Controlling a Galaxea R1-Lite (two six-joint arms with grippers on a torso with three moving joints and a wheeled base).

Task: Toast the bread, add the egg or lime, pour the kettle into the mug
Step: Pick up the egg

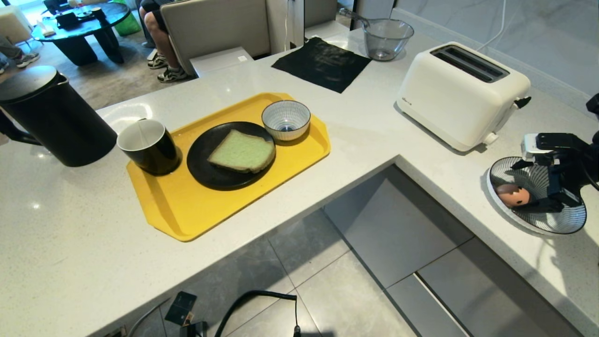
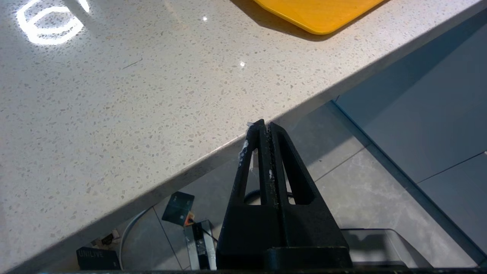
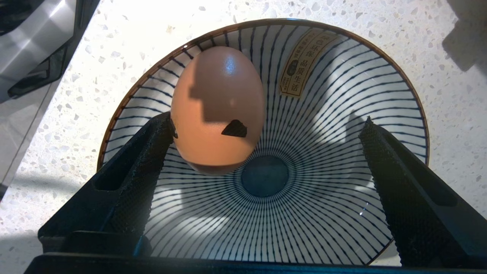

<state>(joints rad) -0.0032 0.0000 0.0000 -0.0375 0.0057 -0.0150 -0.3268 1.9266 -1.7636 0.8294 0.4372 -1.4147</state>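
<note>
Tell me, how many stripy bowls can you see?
2. A small striped bowl sits on the yellow tray, beside the black plate. A wider striped bowl sits at the counter's right end, with the egg inside.

Wide-open right end effector (image 3: 266, 125) straddles the egg (image 3: 217, 110) in striped bowl (image 3: 342, 95).

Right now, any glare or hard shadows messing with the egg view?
Right wrist view: a hard-edged shadow crosses the egg, with a small highlight near its top; pincer shadows fall across the striped bowl. Left wrist view: a bright lamp reflection on the counter.
</note>
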